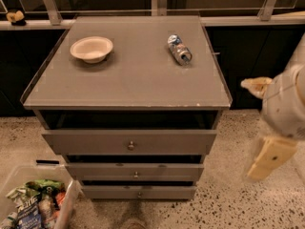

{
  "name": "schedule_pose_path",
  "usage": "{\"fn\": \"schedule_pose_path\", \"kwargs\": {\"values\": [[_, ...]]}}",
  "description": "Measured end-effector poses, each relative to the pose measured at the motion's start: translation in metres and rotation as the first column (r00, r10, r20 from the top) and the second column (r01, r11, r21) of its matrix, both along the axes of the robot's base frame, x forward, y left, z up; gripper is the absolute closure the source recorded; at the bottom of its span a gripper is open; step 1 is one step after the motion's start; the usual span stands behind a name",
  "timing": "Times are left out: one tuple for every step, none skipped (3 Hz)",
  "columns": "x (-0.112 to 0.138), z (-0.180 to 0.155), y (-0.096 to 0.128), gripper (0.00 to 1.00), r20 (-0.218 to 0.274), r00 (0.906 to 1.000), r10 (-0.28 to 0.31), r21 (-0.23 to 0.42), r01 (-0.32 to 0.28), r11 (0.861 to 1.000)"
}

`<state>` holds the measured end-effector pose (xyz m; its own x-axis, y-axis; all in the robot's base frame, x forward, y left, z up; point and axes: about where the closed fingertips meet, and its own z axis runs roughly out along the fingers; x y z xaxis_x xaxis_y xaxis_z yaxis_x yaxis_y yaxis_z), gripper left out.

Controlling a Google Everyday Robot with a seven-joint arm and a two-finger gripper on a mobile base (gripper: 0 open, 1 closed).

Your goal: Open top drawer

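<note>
The top drawer is the widest grey front of the cabinet, with a small round metal knob at its centre. A dark gap shows above its front, under the cabinet top; its inside is hidden. My gripper hangs in the air to the right of the cabinet, above the height of the cabinet top. It is apart from the drawer and its knob, open and empty.
A white bowl and a lying can sit on the cabinet top. Two slimmer drawers lie below the top one. A clear bin of packets stands on the floor at lower left. A railing runs behind.
</note>
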<state>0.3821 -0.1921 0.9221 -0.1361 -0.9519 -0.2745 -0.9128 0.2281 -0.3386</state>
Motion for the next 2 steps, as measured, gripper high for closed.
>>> {"fn": "schedule_pose_path", "kwargs": {"values": [[-0.017, -0.053, 0.020, 0.00, 0.018, 0.9997, -0.014, 0.017, 0.014, 1.000], [-0.029, -0.138, 0.035, 0.00, -0.028, 0.9995, -0.010, 0.076, 0.012, 0.997]]}}
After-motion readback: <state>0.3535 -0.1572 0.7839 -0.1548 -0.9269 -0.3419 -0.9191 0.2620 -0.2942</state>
